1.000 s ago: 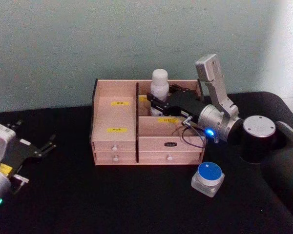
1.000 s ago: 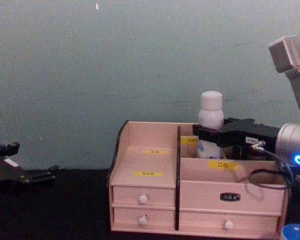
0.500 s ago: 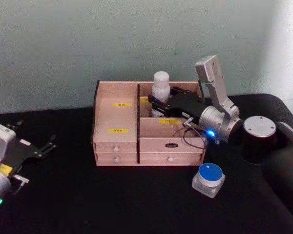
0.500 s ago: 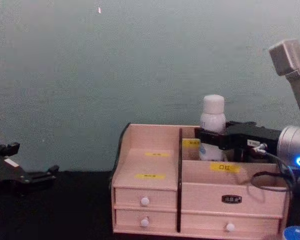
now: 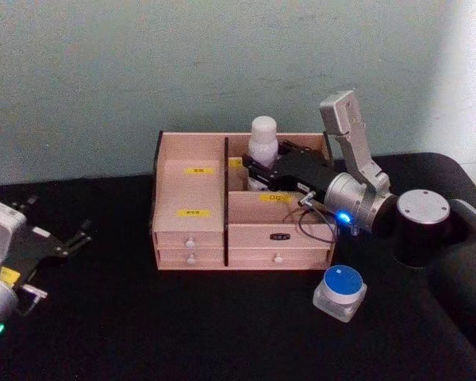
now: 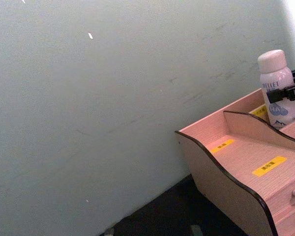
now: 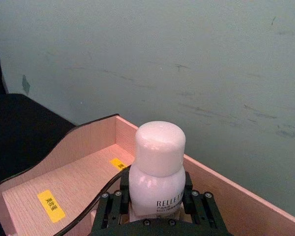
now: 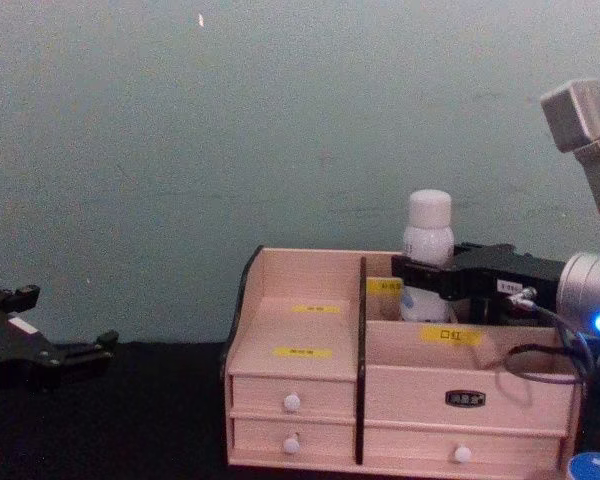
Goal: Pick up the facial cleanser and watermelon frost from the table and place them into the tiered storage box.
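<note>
Right pincer (image 5: 255,170) pinches the upright facial cleanser (image 5: 262,136) in the back-right compartment of the tiered storage box (image 5: 186,190).

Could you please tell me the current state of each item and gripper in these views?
tiered storage box: upright, drawers shut.
facial cleanser: upright, capped, inside the box's rear right compartment, held by right gripper.
watermelon frost: upright, lid on, on the table before the box.
right gripper: shut on the cleanser.
left gripper: open, empty, parked at left.

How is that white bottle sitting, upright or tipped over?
Upright: the facial cleanser stands cap-up inside the tiered storage box, right hand gripping it.
</note>
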### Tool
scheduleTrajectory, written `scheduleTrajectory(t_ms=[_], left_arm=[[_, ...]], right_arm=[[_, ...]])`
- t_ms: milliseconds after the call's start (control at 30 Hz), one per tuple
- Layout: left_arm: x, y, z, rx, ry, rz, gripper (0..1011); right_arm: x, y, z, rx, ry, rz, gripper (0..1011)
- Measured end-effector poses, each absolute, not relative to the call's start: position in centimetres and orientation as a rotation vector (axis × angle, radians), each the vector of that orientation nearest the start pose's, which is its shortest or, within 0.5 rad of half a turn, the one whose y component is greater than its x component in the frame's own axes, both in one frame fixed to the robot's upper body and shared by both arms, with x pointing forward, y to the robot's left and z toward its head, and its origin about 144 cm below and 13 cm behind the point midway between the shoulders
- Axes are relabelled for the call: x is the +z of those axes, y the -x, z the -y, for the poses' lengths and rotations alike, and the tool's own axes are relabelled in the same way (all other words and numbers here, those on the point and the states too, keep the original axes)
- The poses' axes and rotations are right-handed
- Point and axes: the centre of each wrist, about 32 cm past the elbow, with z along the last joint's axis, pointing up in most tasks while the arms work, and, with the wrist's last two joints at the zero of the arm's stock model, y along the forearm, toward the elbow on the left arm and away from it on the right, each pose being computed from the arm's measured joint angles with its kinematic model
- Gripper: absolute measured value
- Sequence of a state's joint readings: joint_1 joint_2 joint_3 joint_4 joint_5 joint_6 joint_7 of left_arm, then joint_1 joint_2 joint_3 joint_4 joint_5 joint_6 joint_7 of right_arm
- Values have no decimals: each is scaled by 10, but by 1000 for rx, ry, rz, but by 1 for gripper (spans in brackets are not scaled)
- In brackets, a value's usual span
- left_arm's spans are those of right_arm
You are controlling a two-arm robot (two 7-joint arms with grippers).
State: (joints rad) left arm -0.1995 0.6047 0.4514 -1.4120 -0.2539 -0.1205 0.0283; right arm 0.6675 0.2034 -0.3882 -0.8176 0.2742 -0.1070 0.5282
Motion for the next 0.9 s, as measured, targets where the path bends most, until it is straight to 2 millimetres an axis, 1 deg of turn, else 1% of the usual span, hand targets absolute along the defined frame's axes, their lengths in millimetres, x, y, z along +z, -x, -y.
scheduleTrajectory(t_ms=[300,367,433,467,567,600,633,700,800,833,900], left_arm=[[1140,-489,-310,1248,-304,285,1001],[1140,-489,-310,1248,-304,285,1001],[1140,-489,-310,1248,-305,285,1001],[1140,-489,-310,1248,-305,285,1001],[1140,-489,-310,1248,-304,285,1001],[1140,-489,-310,1248,-305,285,1001],[1140,-489,-310,1248,-305,285,1001],[1140,-489,-310,1248,-304,285,1001],[1140,-489,-310,1248,-305,285,1001],[1140,-489,-310,1248,-304,285,1001],[1140,-489,-310,1248,-304,285,1001]], right_arm=[[1167,-625,244,-892,132,29,595],[1167,-625,244,-892,132,28,612],[1167,-625,244,-892,134,28,676],[1167,-625,244,-892,134,28,690],[1167,-625,244,-892,135,27,807],[1167,-625,244,-892,135,27,824],[1166,-625,244,-892,135,26,863],[1166,-625,244,-892,135,26,894],[1166,-625,244,-892,135,27,985],[1166,-625,244,-892,135,27,1002],[1166,-625,244,-892,135,26,1000]])
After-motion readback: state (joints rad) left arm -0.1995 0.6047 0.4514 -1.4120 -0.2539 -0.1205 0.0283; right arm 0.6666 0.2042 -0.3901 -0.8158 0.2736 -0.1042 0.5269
